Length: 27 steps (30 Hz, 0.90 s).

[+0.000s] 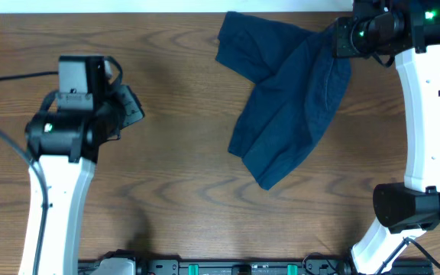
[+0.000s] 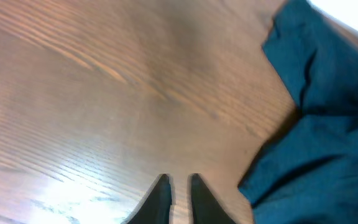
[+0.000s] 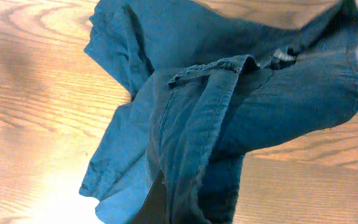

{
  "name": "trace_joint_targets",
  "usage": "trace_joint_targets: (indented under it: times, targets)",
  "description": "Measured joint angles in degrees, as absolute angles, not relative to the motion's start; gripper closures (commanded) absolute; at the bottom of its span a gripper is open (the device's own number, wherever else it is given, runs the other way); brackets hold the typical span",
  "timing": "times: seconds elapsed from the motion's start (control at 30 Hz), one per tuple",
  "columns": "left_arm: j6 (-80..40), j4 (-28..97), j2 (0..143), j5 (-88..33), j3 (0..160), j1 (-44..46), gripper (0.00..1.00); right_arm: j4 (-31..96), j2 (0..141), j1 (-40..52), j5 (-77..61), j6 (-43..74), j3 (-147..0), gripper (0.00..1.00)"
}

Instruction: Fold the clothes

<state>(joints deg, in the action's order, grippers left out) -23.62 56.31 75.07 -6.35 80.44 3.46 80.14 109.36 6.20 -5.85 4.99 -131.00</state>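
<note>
Holding an edge of the clothes [image 1: 289,107], crumpled far right on the table [image 1: 166,191], the right pincer [image 1: 341,42] grips fabric — left pincer [image 2: 179,186] closed, empty, well apart. Next, likely: spreading it flat.

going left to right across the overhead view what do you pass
left arm → left claw → bare wooden table → navy garment → right arm

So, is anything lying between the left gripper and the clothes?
No, only bare wooden table separates the left gripper from the clothes. This shows in both the overhead and left wrist views.
</note>
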Motion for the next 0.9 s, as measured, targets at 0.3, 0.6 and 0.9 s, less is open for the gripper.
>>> trace_joint_targets:
  times: [0.3, 0.6, 0.9]
  targets:
    - [-20.5, 56.3, 88.2, -17.1, 80.4, 12.2, 0.40, 80.9, 111.9, 7.9, -5.7, 7.2, -131.0, 0.99]
    - [-19.9, 55.1, 96.6, -21.3, 79.5, 28.1, 0.31, 80.2, 120.8, 7.5, -5.5, 7.7, -131.0, 0.99]
    - [-24.8, 48.6, 96.8, -22.4, 67.7, 39.9, 0.30, 79.9, 122.4, 3.5, -5.9, 7.7, -131.0, 0.99]
